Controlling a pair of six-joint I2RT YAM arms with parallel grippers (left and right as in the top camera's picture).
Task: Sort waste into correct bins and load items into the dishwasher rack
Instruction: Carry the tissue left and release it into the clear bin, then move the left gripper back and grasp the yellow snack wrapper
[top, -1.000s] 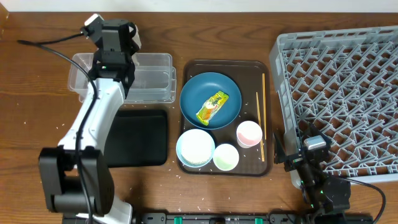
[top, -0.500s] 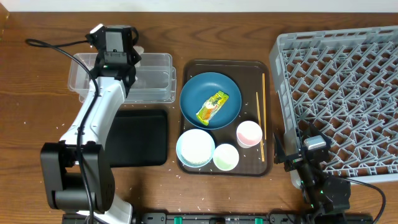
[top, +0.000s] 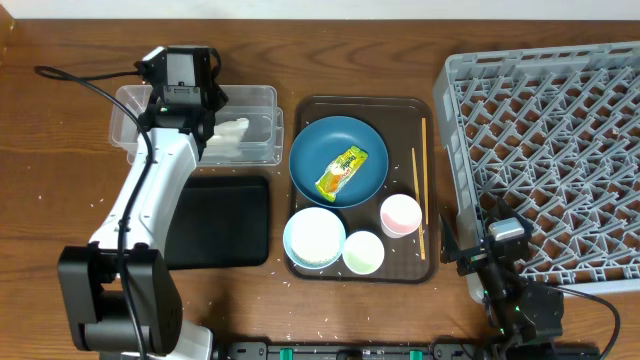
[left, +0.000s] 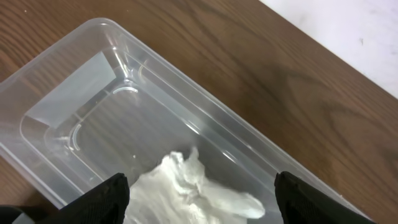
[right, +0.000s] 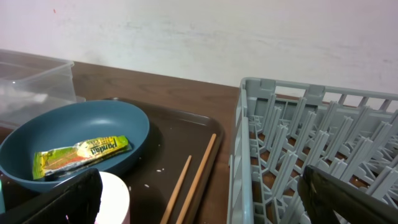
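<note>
The crumpled white tissue (left: 193, 190) lay inside the clear tub (top: 262, 95), near the back edge of the table on its left half. It looked soft and folded, with one pointed tip standing up, and it rested near the tub's middle. The left gripper (left: 202, 200) hung above it with the jaws wide apart and nothing between them. Just in front of the clear tub sat the black tub (top: 220, 220). In the middle of the table was the brown tray (top: 305, 110), which carried the blue plate (top: 338, 150) with the snack wrapper (top: 340, 170) on it, two white bowls (top: 314, 238), a small cup (top: 401, 215) and the chopsticks (top: 424, 160) along its right side. The grey rack (top: 560, 150) filled the right edge. The right gripper (right: 199, 199) waited low at the front right, beside the rack's front left corner, jaws also apart and empty.
</note>
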